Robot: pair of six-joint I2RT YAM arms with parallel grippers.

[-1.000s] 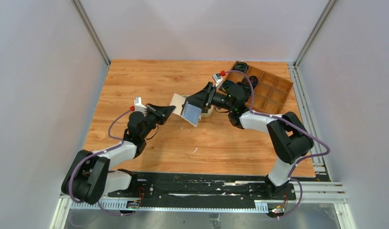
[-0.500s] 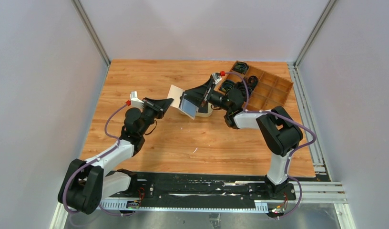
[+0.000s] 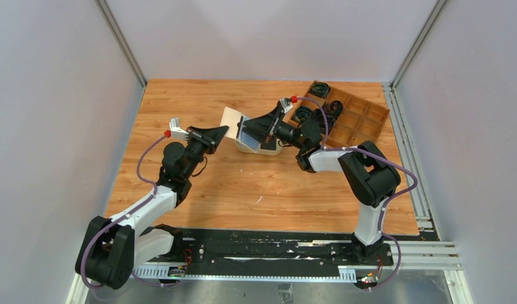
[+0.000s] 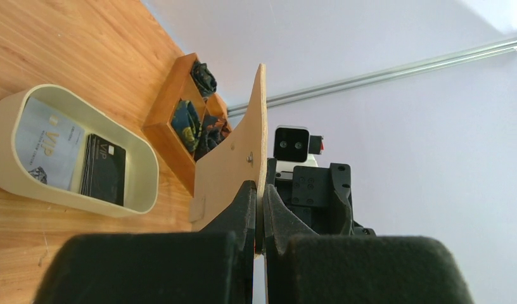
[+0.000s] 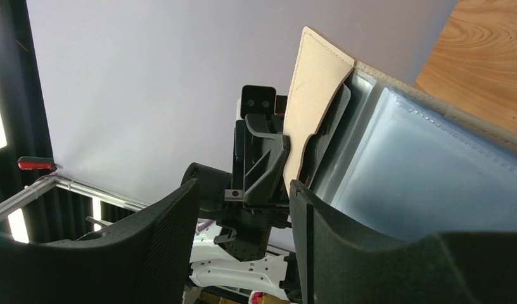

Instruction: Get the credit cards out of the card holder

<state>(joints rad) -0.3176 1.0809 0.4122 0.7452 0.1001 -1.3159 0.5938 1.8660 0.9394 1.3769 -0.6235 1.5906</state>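
The beige card holder point(image 3: 231, 119) hangs open in the air over the oval dish. My left gripper point(image 3: 223, 131) is shut on its one leaf, seen edge-on in the left wrist view point(image 4: 261, 145) between my pads point(image 4: 260, 190). The other leaf shows a pale blue card point(image 3: 247, 140) behind a clear pocket, large in the right wrist view point(image 5: 427, 177). My right gripper point(image 3: 248, 130) is open beside that pocket; its jaws point(image 5: 243, 187) hold nothing. A pale card point(image 4: 48, 142) and a black card point(image 4: 104, 168) lie in the dish.
The oval beige dish point(image 3: 273, 151) sits on the wooden table under the card holder; its rim shows in the left wrist view point(image 4: 142, 158). A brown wooden compartment tray point(image 3: 360, 120) with dark items stands at the far right, close behind my right arm.
Both grippers and the card holder have moved up. The left gripper kept its hold on the leaf.
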